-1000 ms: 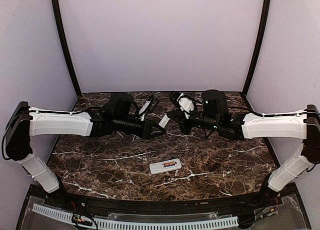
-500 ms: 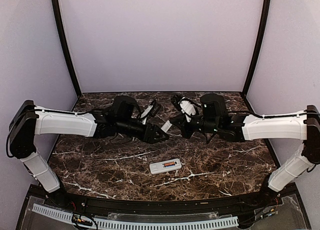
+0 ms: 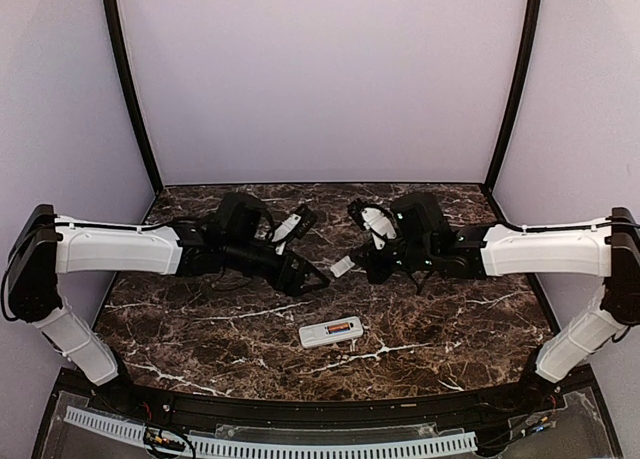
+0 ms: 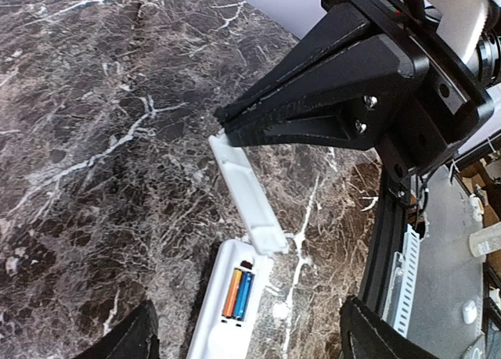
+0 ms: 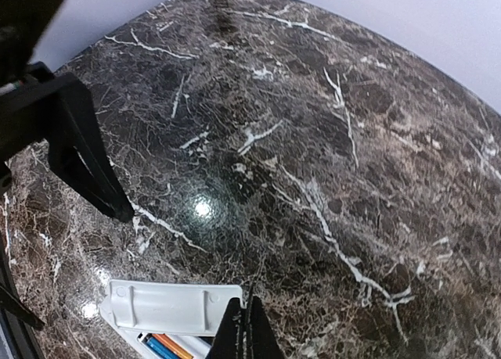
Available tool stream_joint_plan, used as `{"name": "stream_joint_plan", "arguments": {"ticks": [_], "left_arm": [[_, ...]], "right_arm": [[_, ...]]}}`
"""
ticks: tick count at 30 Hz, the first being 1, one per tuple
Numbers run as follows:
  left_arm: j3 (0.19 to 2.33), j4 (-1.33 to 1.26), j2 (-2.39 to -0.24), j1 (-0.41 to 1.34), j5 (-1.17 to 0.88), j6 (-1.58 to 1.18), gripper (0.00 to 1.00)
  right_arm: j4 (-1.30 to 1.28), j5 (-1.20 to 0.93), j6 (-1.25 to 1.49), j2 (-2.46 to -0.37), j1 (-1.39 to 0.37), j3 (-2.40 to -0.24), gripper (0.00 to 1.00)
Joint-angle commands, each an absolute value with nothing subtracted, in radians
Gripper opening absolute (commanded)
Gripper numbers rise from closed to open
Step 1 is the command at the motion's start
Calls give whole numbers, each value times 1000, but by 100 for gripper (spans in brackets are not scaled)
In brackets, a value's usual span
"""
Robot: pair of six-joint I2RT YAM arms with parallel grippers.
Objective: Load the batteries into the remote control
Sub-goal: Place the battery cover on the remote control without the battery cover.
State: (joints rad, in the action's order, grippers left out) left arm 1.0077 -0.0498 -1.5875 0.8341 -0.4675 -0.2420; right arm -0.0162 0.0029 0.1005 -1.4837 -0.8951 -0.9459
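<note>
White remote control (image 3: 325,333) lies flat, back up, near the front middle of the marble table (image 3: 200,329), long axis roughly left-right. Battery bay uncovered. Batteries (image 4: 237,294) seated inside, side by side: orange cell (image 4: 232,292), blue cell (image 4: 244,295).

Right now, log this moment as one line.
left gripper: open, empty | right gripper: shut on cover | batteries: in remote control

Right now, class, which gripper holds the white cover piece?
The right gripper, pinched shut on the cover piece's end; the left gripper stands wide open, empty.
</note>
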Motion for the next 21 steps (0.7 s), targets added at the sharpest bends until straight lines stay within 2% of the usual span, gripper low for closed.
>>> {"name": "stream_joint_plan", "arguments": {"ticks": [1, 5, 14, 21], "left_arm": [[960, 20, -1513, 832, -306, -189, 79], [934, 71, -1518, 819, -124, -252, 78], [865, 53, -1515, 816, -42, -321, 77], [868, 66, -1501, 815, -28, -327, 77]], "right_arm": [[-193, 49, 297, -1543, -911, -1008, 0], [-337, 81, 432, -1605, -933, -1066, 0], [-622, 223, 585, -1721, -1062, -1195, 0], [-688, 232, 663, -1811, -1115, -1262, 0]]}}
